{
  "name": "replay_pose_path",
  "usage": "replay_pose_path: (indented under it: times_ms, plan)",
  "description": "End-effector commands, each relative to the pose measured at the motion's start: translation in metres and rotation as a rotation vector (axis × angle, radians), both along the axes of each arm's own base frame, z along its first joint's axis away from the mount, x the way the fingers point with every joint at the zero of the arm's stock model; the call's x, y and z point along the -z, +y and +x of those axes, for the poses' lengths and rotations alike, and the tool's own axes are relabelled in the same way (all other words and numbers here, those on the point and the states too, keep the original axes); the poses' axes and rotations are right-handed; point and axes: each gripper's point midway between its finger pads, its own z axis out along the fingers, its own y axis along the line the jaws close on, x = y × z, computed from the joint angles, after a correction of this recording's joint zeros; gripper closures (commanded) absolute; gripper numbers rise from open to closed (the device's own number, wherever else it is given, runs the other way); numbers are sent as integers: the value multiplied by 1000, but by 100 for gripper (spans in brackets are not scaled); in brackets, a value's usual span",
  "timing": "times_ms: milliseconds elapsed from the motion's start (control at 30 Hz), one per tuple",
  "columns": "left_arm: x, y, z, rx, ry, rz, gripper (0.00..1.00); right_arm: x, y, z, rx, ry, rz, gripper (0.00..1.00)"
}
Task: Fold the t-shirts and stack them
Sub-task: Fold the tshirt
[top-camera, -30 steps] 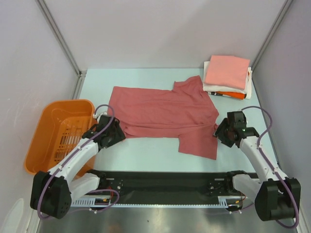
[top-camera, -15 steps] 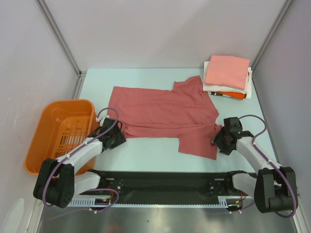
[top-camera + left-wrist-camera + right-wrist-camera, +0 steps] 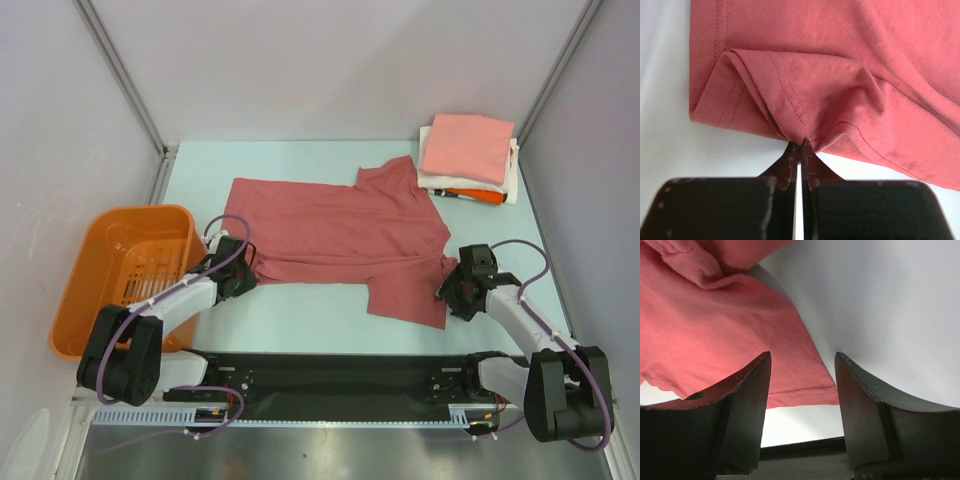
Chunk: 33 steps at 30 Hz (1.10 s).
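Note:
The dusty-red t-shirt [image 3: 340,235] lies spread on the table, its front edge rumpled. My left gripper [image 3: 243,277] is at its near left edge, shut on a pinched fold of the hem [image 3: 800,147]. My right gripper [image 3: 447,283] hovers open at the shirt's right edge, its fingers astride the stitched corner [image 3: 802,390] without touching it. At the back right is a stack of folded t-shirts, with the salmon-pink one [image 3: 466,147] on top, a white one [image 3: 512,175] under it and an orange one [image 3: 470,195] peeking out below.
An orange plastic basket [image 3: 125,270] stands at the left, close to my left arm. A black rail [image 3: 340,385] runs along the near table edge. Grey walls with metal posts enclose the table.
My left gripper closed on the shirt's hem, bunching the cloth. My right gripper dropped lower and nearer the shirt's right corner, still open.

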Motion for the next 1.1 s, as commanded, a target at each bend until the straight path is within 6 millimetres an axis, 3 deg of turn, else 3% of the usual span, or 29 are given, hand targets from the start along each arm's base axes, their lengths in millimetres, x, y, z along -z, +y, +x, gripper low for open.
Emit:
replay_pose_path:
  times_ms: [0,200,300,367,400,500,600,700,733,767,867,967,1067]
  plan:
    - [-9,3,4,-1,-25,24,100,1,-3,-5,39,-2,-31,42]
    - [-15,6,3,-3,-38,28,100,9,5,-19,24,17,-17,46]
    - [-17,5,3,0,-41,21,100,13,10,-23,11,15,7,55]
    - [-20,3,3,3,-47,14,100,13,12,-23,6,0,18,65]
    - [-22,3,4,3,-52,12,100,13,13,-23,0,-13,22,81]
    - [-31,2,3,7,-66,2,100,8,16,-17,-6,-43,37,100]
    - [-43,0,3,14,-78,-15,100,0,18,-13,-12,-59,45,100]
    - [-69,-4,2,25,-116,-45,100,-25,17,-7,-1,-109,52,100]
    - [-74,-3,-3,25,-104,-43,100,-48,18,2,4,-181,60,100]
    - [-92,-3,-1,26,-146,-53,100,-55,16,-4,13,-173,58,100]
    - [-116,-1,-9,37,-177,-57,100,-96,12,-6,28,-251,52,100]
    - [-127,1,-22,52,-172,-64,100,-121,8,-18,28,-278,51,100]
    - [-136,2,-39,65,-178,-81,100,-127,6,-35,26,-262,50,100]
